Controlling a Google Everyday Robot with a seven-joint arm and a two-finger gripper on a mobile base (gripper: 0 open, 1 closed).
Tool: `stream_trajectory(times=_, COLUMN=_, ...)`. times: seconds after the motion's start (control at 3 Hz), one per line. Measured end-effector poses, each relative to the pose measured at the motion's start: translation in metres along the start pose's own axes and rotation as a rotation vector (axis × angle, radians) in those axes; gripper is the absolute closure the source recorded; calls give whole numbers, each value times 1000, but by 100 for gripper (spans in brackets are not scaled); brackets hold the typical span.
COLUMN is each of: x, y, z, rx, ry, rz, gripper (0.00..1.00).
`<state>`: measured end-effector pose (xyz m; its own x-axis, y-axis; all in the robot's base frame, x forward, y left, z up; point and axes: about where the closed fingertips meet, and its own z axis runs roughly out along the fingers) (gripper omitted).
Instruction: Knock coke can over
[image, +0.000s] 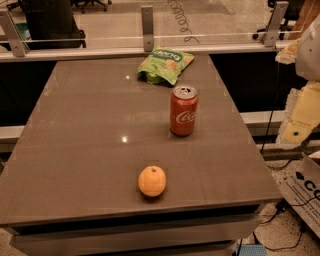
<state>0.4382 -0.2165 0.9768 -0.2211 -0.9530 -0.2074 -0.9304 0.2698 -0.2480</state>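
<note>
coke can (183, 111) between orange (152, 181), chip bag (165, 65); claw partly seen

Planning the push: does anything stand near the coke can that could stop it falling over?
Nothing visible does. The coke can stands upright on the table; the chip bag lies behind, the orange in front, both apart. The gripper is partly in view.

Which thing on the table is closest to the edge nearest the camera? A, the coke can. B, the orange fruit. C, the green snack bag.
B: the orange fruit lies nearest that edge of the table, the coke can stands upright behind it, and the green snack bag lies at the far end. The gripper hangs off to the table's right, touching none of them.
</note>
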Motion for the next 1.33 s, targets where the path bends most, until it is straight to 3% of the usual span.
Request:
stream_trajectory(times=0.33, x=0, y=0, z=0, rx=0, ry=0, rz=0, gripper=0)
stream_trajectory(times=0.67, x=-8, y=6, z=15, rx=-30, ry=-78, rz=29, gripper=0)
stream_trajectory(times=1.33, x=-68, y=12, z=64, rx=-115, ry=-407, rz=90, gripper=0)
